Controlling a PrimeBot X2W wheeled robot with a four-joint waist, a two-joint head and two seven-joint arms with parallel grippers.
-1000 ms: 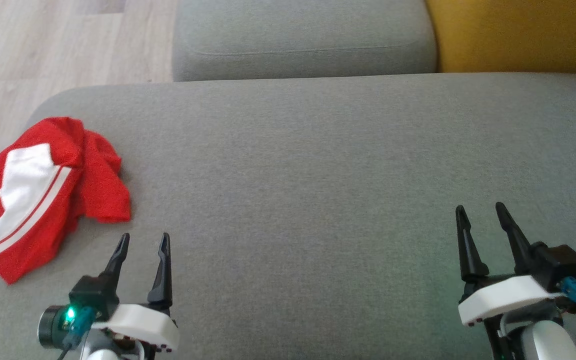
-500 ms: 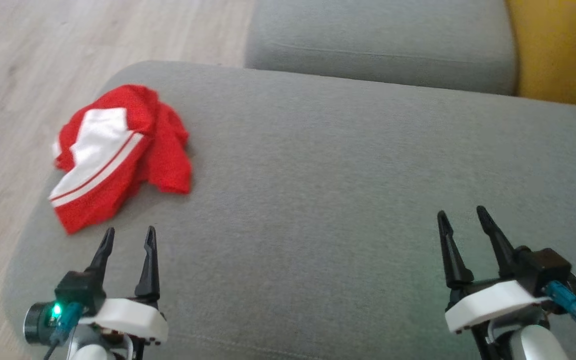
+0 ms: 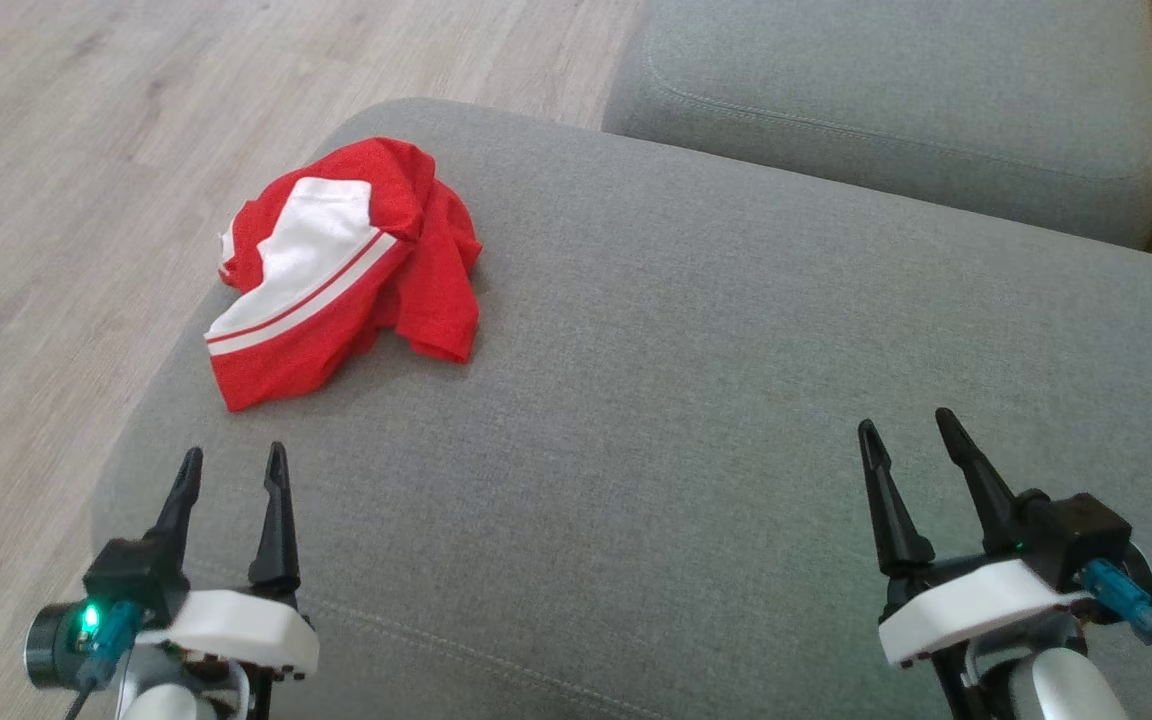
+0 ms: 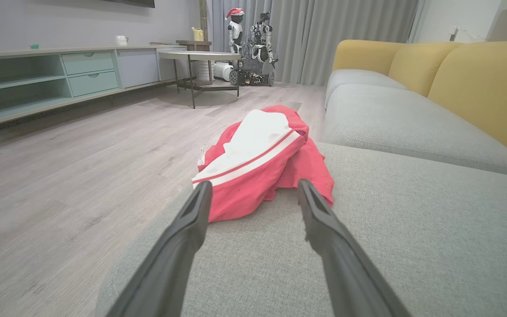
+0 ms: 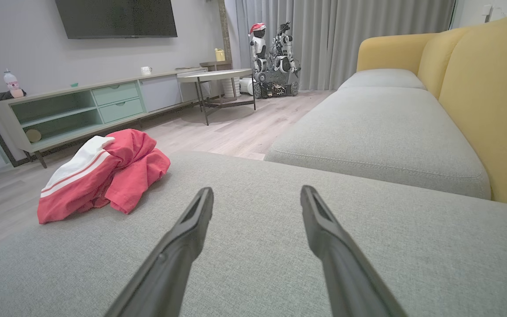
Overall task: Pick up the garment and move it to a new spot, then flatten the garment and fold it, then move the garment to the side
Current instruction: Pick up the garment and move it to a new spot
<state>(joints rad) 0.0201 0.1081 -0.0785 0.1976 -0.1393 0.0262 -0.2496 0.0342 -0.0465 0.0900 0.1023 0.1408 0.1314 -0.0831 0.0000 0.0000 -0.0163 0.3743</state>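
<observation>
While our left gripper (image 3: pixel 235 450) and right gripper (image 3: pixel 906 419) hung spread, empty, ready for the pick | garment (image 3: pixel 346 265) lay crumpled at eleven o'clock, near the edge of the cushion (image 3: pixel 686 400) | we judged the left gripper closer.

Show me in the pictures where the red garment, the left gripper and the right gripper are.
garment (image 3: pixel 346 272), head view, on the striped band near its middle.
left gripper (image 3: pixel 235 450), head view, midway between its two fingertips.
right gripper (image 3: pixel 906 419), head view, midway between its two fingertips.
</observation>
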